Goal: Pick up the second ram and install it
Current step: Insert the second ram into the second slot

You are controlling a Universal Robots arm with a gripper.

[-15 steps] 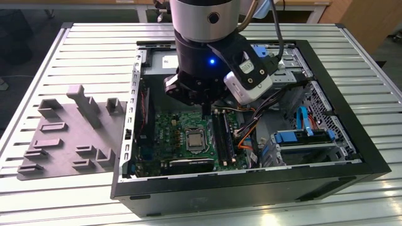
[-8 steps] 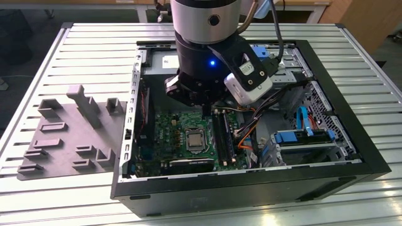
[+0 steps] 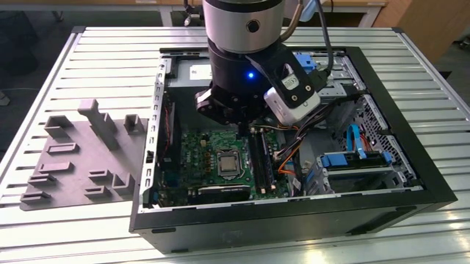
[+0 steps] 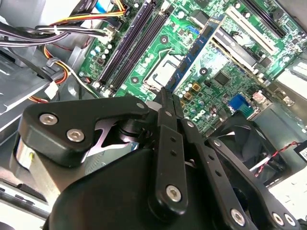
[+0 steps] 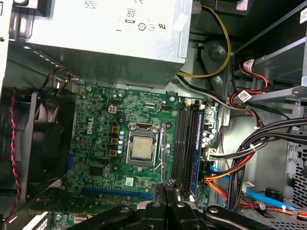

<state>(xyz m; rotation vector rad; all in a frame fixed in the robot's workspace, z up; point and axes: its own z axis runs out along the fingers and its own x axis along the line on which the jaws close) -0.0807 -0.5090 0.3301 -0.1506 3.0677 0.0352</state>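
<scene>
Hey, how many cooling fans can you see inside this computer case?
1. A black fan sits at the edge of the motherboard, seen in both wrist views. More may be hidden under the arm.

Ext. view: even overhead room light, bright on the ribbed table (image 3: 110, 55), w/ soft glare strips along the slats. Inside of the PC case (image 3: 294, 220) is dimmer, and the motherboard (image 3: 198, 146) sits in shade under the arm. Blue LED (image 3: 250, 75) on the wrist blooms a bit.

Second wrist view: gripper (image 4: 165, 93) links v. close to lens, black and soft-focus, dull highlights on screw heads. The second ram (image 4: 196, 50), pinched betw. the jaws, shows a blue sheen. Board behind is well lit and crisp.

First wrist view: power supply (image 5: 110, 33) almost blown out, fan (image 5: 43, 139) corner murky, CPU (image 5: 143, 147) lid glints.
</scene>
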